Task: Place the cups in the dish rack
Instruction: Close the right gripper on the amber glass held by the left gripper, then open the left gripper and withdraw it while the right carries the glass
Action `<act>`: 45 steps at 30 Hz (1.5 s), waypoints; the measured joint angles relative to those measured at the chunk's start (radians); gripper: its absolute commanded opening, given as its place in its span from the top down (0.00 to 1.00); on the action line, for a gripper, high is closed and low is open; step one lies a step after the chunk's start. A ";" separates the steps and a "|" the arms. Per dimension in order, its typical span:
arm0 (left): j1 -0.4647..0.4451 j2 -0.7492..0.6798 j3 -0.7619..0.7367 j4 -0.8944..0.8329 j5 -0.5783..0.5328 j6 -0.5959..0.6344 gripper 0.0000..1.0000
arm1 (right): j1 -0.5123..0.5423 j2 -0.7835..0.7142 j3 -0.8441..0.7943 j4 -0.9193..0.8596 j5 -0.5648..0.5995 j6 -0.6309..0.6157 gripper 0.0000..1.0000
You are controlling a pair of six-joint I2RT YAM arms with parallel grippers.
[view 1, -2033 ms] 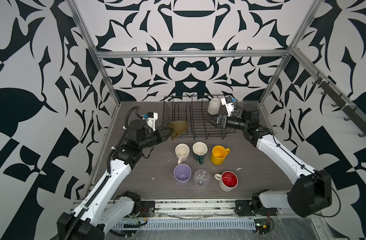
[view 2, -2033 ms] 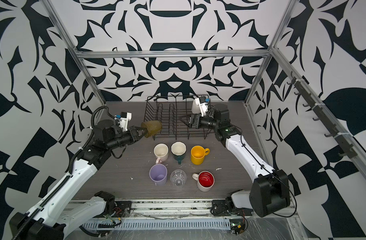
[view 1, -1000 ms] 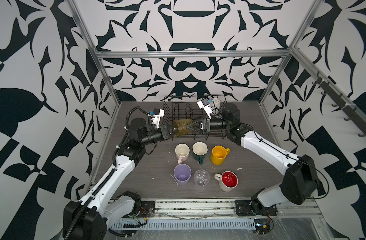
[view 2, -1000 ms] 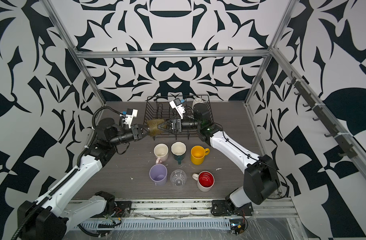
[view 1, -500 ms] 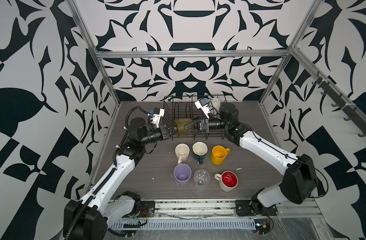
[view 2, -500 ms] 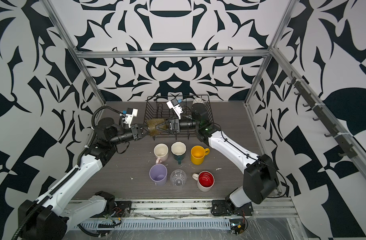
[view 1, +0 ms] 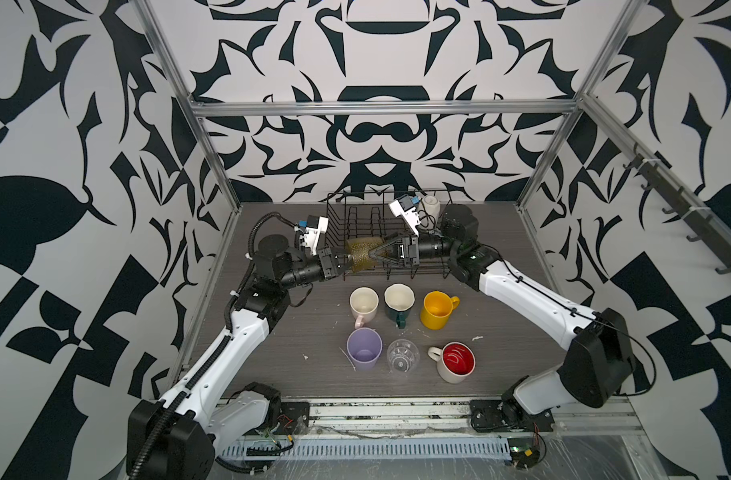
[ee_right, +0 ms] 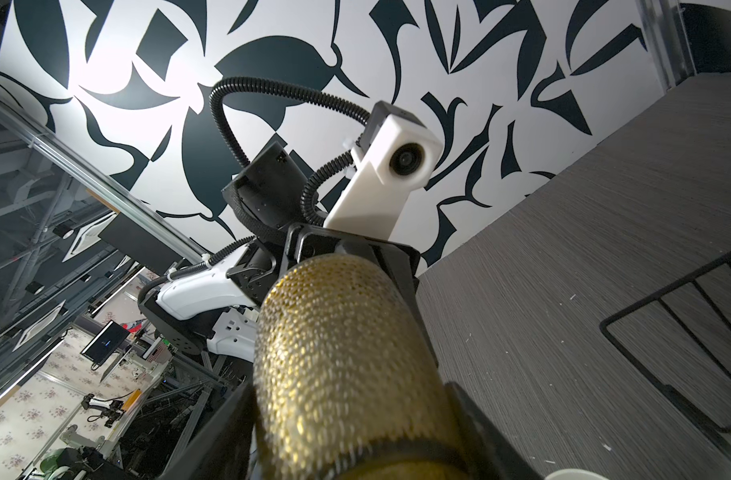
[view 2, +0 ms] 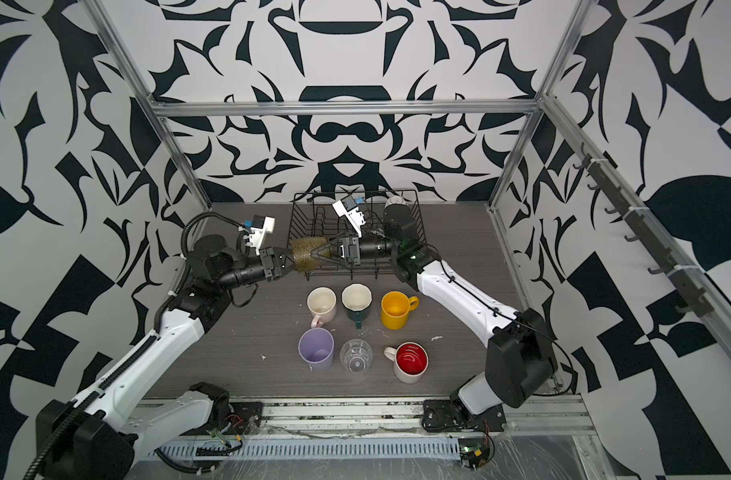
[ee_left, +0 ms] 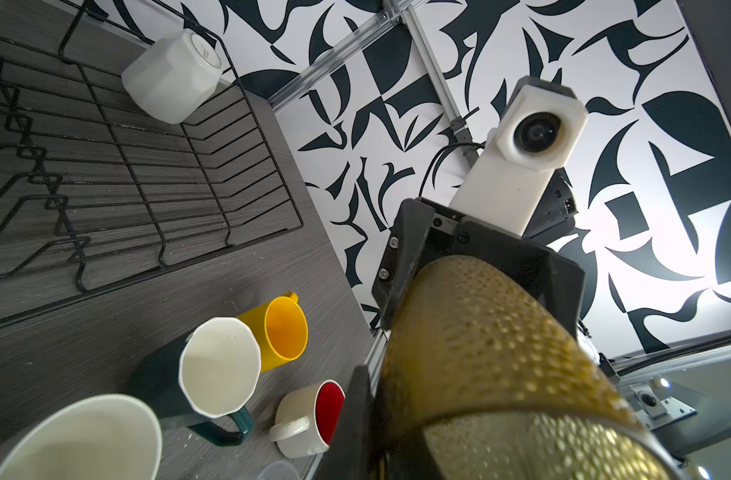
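Crossing from the rack's far right corner, the right gripper (view 1: 374,253) has come to the olive glass (view 1: 360,257) and narrowed its jaws about it. That glass hangs level above the table (view 1: 301,328), just at the near left corner of the dish rack (view 1: 355,193), its long axis running left to right. At its left end the left gripper (view 1: 342,262) pinches it tight. At its right end the right jaws straddle it and seem to touch its sides, though I cannot tell whether they press yet. A hand-over looks under way: the right arm is nearer the rack's inside, where the white faceted cup (ee_left: 172,79) already rests far right.
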 measured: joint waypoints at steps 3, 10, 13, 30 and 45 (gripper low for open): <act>0.000 0.000 0.000 -0.001 -0.001 0.000 0.98 | 0.000 0.000 0.002 -0.009 0.002 -0.006 1.00; 0.000 -0.001 0.000 -0.021 -0.018 0.006 0.83 | -0.002 0.000 0.024 -0.076 0.023 -0.042 1.00; 0.002 -0.002 0.000 -0.042 -0.044 0.011 0.73 | -0.001 0.000 0.035 -0.107 0.057 -0.058 1.00; 0.063 -0.070 -0.001 -0.143 -0.152 0.055 0.29 | -0.097 -0.004 0.121 -0.299 0.170 -0.163 1.00; 0.113 -0.287 -0.002 -0.463 -0.597 0.249 0.01 | -0.111 0.203 0.607 -0.820 0.645 -0.477 1.00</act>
